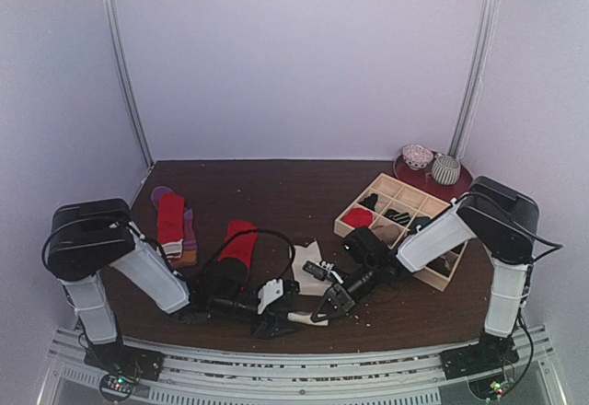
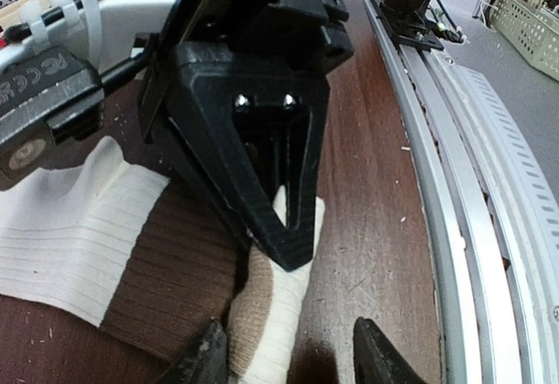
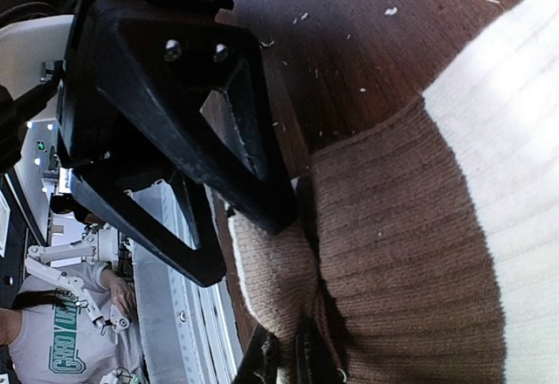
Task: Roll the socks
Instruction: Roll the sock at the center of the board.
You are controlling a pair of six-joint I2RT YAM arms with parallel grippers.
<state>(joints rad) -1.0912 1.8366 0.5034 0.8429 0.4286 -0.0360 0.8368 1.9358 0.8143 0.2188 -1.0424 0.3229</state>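
A cream sock with a brown band [image 1: 309, 274] lies flat near the table's front edge, its beige end [image 2: 266, 314] bunched into a narrow fold. My right gripper [image 3: 281, 362] is shut on that end; in the left wrist view its black fingers [image 2: 288, 227] press down on the fold. My left gripper [image 2: 293, 360] is open, one fingertip on each side of the same end, the right one clear of the fabric. Further left lie a plain red sock [image 1: 239, 242] and a red sock with a white band, on top of a purple and orange sock [image 1: 173, 224].
A pale wooden grid tray [image 1: 433, 204] stands at the right with a red bundle [image 1: 357, 218] and dark items in its cells. A dark red plate [image 1: 460, 182] with two patterned balls sits at the back right. The metal rail [image 2: 454, 183] runs along the front edge.
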